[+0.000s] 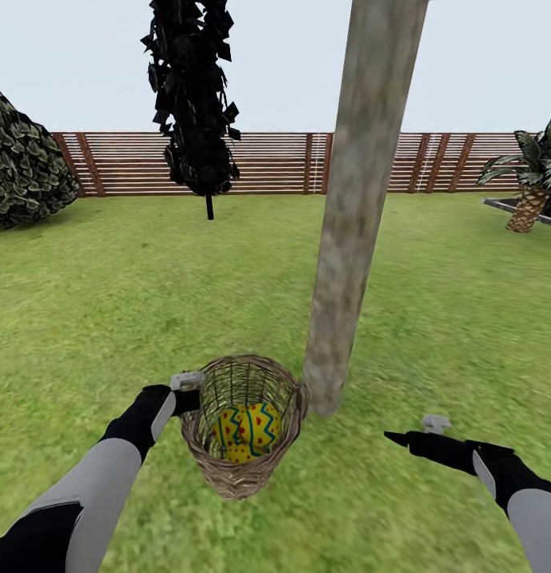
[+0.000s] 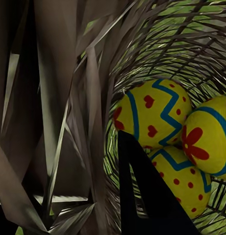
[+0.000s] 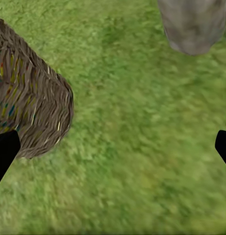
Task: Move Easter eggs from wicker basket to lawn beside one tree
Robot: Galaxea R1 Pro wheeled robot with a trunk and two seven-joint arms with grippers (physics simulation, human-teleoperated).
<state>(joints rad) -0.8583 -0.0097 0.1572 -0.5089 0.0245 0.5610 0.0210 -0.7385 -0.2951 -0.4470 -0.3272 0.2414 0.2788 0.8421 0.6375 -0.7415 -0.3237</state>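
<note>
The wicker basket (image 1: 242, 469) is held up above the lawn (image 1: 148, 302) near the thick pale tree (image 1: 351, 239). Three yellow Easter eggs with blue zigzags and red marks lie inside it (image 1: 248, 430): one (image 2: 149, 112), a second (image 2: 208, 134) and a third (image 2: 184, 178). My left gripper (image 1: 188, 390) is at the basket's left rim. One dark finger (image 2: 152, 205) is inside against the woven wall (image 2: 100, 161), and the gripper looks shut on that wall. My right gripper (image 1: 411, 434) hovers open over grass to the basket's right, with the fingertips (image 3: 5, 147) far apart.
A thin-stemmed black-leaved tree (image 1: 196, 103) stands behind, and a round dark bush (image 1: 25, 159) at far left. A palm-like plant (image 1: 534, 179) is at far right. The brown slat fence (image 1: 275, 163) bounds the grass. Open lawn lies all around the trunk.
</note>
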